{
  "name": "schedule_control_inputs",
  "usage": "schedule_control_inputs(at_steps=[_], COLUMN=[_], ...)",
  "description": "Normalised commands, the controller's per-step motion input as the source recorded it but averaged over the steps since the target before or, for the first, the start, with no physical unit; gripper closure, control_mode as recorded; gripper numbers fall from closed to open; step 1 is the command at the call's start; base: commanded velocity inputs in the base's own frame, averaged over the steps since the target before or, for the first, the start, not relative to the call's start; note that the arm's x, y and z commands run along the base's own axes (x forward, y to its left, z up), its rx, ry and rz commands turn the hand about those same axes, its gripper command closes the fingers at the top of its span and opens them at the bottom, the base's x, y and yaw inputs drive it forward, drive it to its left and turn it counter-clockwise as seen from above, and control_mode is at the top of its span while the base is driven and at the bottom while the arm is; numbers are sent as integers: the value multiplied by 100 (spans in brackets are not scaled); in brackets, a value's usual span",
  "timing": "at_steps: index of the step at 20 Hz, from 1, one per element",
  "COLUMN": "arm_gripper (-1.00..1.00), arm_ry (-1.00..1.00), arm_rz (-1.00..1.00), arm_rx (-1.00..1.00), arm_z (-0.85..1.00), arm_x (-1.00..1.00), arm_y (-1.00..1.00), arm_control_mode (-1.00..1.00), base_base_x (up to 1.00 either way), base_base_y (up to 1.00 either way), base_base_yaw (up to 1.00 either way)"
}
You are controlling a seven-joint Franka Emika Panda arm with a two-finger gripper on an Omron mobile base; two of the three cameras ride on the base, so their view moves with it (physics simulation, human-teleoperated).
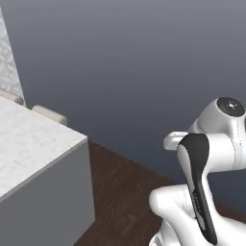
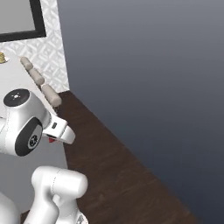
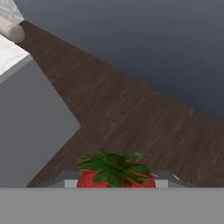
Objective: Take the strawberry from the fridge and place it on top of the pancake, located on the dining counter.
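Observation:
The strawberry (image 3: 115,173), red with green leaves, sits at the bottom of the hand view, and my gripper (image 3: 116,182) is shut on it. In the right base view the hand (image 2: 60,131) hangs beside the counter's edge above the floor, with a speck of the red strawberry (image 2: 51,140) under it. The dining counter (image 1: 29,144) has a white marble top and grey base. It lies to the left, and its grey side (image 3: 30,118) is close in the hand view. The pancake (image 2: 1,57) is a small golden stack far back on the counter (image 2: 11,81). The fridge is out of view.
Beige stool cushions (image 2: 40,81) line the counter's far side (image 1: 49,114). Dark wood floor (image 3: 131,113) runs between the counter and a plain grey wall (image 1: 144,57). A dark-framed panel (image 2: 26,19) hangs on the patterned wall behind the counter.

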Motion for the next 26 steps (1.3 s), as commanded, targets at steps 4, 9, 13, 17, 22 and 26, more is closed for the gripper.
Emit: schedule_control_inputs(at_steps=[4,9,13,17,22,26], arm_gripper=[100,100,100,100,100,100], arm_ry=[0,0,0,0,0,0], arm_rz=[0,0,0,0,0,0], arm_rx=[0,0,0,0,0,0], arm_z=[0,0,0,0,0,0], arm_x=[0,0,0,0,0,0], arm_y=[0,0,0,0,0,0], arm_control_mode=[100,100,100,100,100,100], base_base_x=[100,100,100,100,100,100], base_base_y=[-52,-56,-38,-42,-52,-38], base_base_yaw=[30,31,35,38,42,39])
